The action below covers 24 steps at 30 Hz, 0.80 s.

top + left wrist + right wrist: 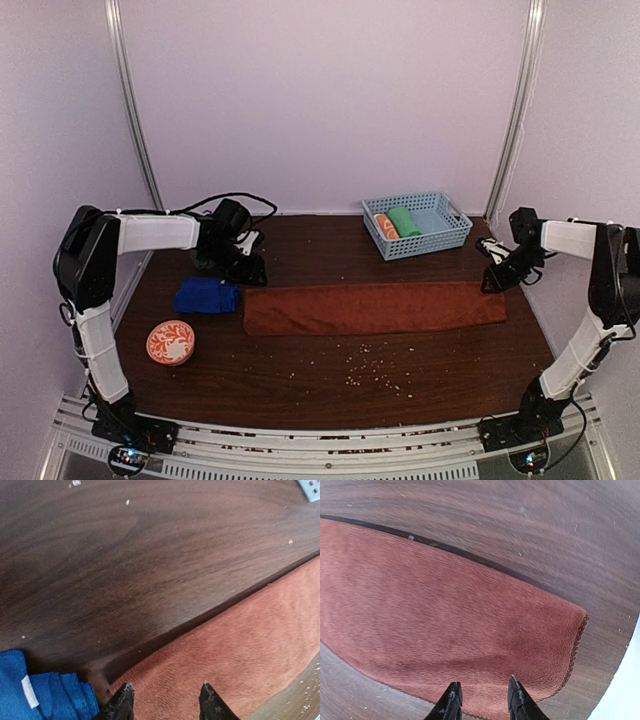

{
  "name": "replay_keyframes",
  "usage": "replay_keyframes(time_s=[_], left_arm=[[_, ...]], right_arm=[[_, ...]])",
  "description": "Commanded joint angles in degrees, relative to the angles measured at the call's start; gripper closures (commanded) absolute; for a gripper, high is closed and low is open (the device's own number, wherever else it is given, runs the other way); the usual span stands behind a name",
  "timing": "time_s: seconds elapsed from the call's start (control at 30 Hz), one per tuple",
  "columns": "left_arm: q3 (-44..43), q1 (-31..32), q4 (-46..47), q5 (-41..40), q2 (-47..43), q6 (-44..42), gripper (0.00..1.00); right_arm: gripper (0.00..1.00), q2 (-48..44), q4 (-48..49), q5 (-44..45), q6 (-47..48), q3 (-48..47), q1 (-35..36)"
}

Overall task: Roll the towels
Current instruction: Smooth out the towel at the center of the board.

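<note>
The table (pixel 420 390) was dark wood. The rust towel (pixel 375 307) lay flat across its middle as a long strip running left to right, its right end near the table's right edge.

The left gripper (pixel 167 692) hung over the strip's left end. Its jaws were parted, with nothing between them. The right gripper (pixel 484 687) hung over the strip's right end, near the hemmed corner. Its jaws were also parted and gripped nothing.

The basket (pixel 430 243), pale blue plastic, stood at the back of the table, right of centre and well apart from the strip.

The blue towel (pixel 207 296) sat in a loose bunch just beside the strip's left end, a white tag showing in the left wrist view.

A round orange dish (pixel 171 342) with a white pattern stood in front of the bunch.

A green roll (pixel 405 221) and an orange-and-white roll (pixel 386 227) lay side by side in the basket.

Pale crumbs (pixel 365 372) were scattered on the wood in front of the strip.
</note>
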<state>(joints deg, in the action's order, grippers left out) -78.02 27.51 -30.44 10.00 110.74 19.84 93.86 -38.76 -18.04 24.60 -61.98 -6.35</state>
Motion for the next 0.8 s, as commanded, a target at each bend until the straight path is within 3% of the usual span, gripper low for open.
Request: replay_keyframes(time_s=[0.0, 0.2, 0.43, 0.6, 0.77], left_arm=[[-1.32, -0.43, -0.41, -0.64, 2.07, -3.8, 0.56], [-0.76, -0.46, 0.2, -2.71, 3.63, -5.28, 0.58], [0.32, -0.78, 1.98, -4.52, 5.02, -5.32, 0.59], [0.62, -1.31, 2.41, -4.01, 5.09, -5.42, 0.57], [1.55, -1.82, 3.79, -1.28, 4.13, -7.05, 0.59]], right_arm=[[0.68, 2.78, 2.23, 7.94, -4.39, 0.17, 0.37], [0.68, 4.63, 4.87, 16.79, -9.06, -1.87, -0.3], [0.66, 8.93, 2.33, 14.26, -7.98, -4.67, -1.74], [0.65, 6.41, 1.94, 11.41, -8.9, -7.21, -1.83], [0.62, 7.93, 1.78, 14.15, -9.52, -10.99, -1.81]])
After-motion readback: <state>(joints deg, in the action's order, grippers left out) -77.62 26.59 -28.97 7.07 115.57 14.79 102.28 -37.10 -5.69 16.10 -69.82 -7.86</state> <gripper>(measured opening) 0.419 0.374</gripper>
